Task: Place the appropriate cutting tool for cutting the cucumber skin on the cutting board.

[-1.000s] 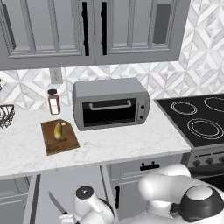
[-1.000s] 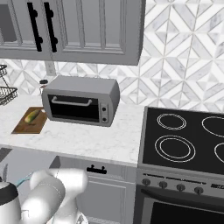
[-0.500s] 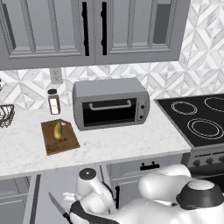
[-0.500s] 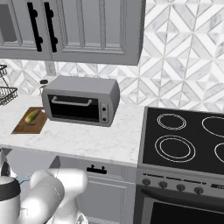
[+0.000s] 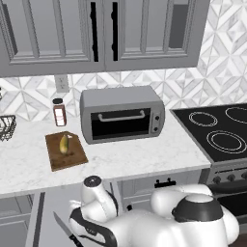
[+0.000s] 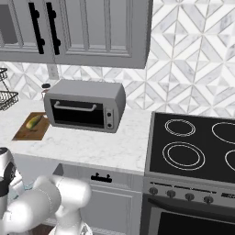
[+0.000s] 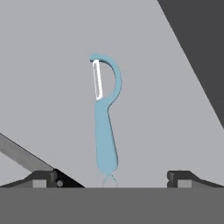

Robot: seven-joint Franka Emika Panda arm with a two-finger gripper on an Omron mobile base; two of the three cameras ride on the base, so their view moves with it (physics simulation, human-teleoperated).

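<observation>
Cabinets (image 5: 103, 36): grey upper doors with dark handles span the wall above a white-and-grey geometric tile backsplash.
Stove (image 6: 195, 149): black glass cooktop with ring burners, right of the counter; the right base view shows its knobs along the front.
Counter (image 5: 130, 159): white marble top over grey drawers.
Toaster oven (image 5: 122, 114): silver, dark glass door, standing at the back of the counter.
Arm (image 5: 144, 224): white, folded low in front of the counter, reaching down to the open grey drawer (image 5: 48, 212) below the counter edge.
Cutting board (image 5: 66, 150): brown wood, flat on the counter left of the toaster oven, with the cucumber and a small white item on it.
Wire basket (image 5: 6, 128): dark, at the far left edge.
Knife (image 5: 66, 229): long steel blade and black handle, lying in the drawer in the left base view; a grey strip of it crosses the hand view's lower left.
Spice jar (image 5: 59, 112): dark-lidded, behind the board.
Cucumber (image 5: 63, 144): yellow-green, lying on the board.
Peeler (image 7: 104, 114): light blue, flat on the grey drawer floor, looped head pointing away, handle end between the fingertips.
Gripper (image 7: 109, 177): spread wide, holding nothing; the tips flank the peeler's handle end without touching.
</observation>
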